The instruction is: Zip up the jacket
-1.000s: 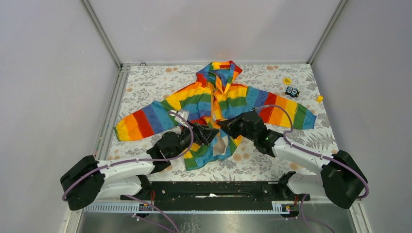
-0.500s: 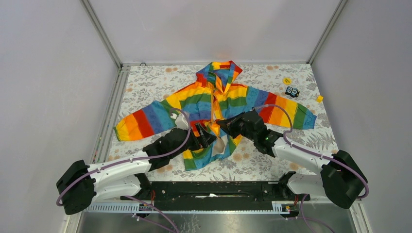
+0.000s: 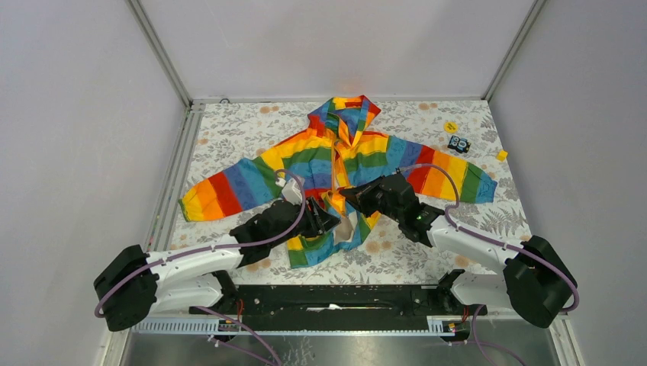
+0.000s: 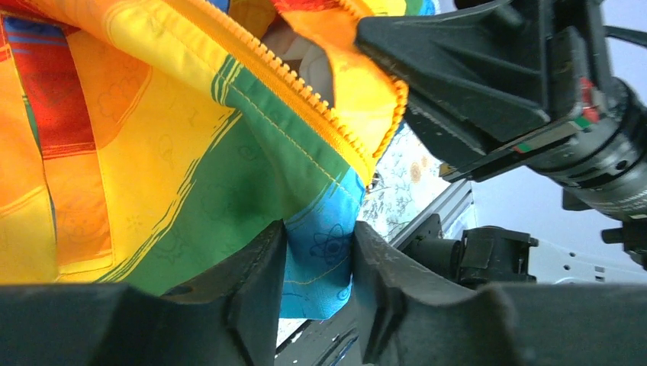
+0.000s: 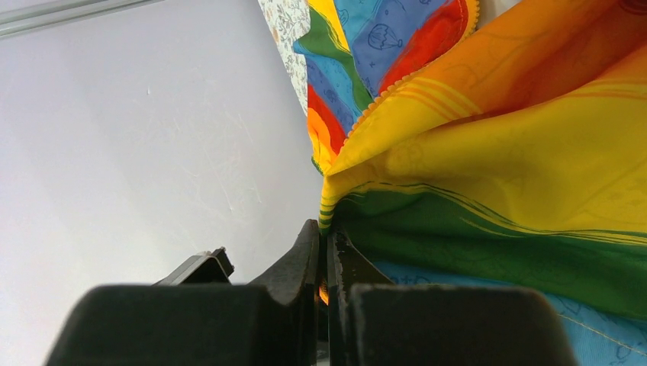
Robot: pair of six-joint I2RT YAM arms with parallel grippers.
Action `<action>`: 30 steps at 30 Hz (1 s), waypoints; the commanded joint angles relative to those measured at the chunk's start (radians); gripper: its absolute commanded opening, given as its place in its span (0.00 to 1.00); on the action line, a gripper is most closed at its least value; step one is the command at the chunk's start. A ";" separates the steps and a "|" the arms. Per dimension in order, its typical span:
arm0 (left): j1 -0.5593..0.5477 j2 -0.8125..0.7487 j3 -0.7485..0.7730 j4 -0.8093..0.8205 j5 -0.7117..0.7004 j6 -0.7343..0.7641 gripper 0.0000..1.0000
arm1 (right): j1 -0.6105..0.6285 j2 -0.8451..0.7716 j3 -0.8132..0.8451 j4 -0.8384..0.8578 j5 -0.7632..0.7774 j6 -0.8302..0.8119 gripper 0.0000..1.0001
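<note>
A rainbow-striped jacket (image 3: 336, 160) lies unzipped on a floral table (image 3: 229, 130). The left gripper (image 4: 317, 255) has its jaws closing on the blue bottom hem. The right gripper (image 5: 326, 248) has its jaws clamped on the opposite front edge.

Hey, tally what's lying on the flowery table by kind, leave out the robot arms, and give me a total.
jacket: 1
small yellow pieces: 2
small black and blue item: 1
Total: 4

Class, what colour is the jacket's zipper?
The zipper is orange; the left wrist view shows it best.
</note>
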 commanded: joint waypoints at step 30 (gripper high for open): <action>-0.092 0.258 0.246 -0.239 -0.019 0.384 0.17 | -0.012 0.053 -0.062 0.161 -0.120 0.143 0.00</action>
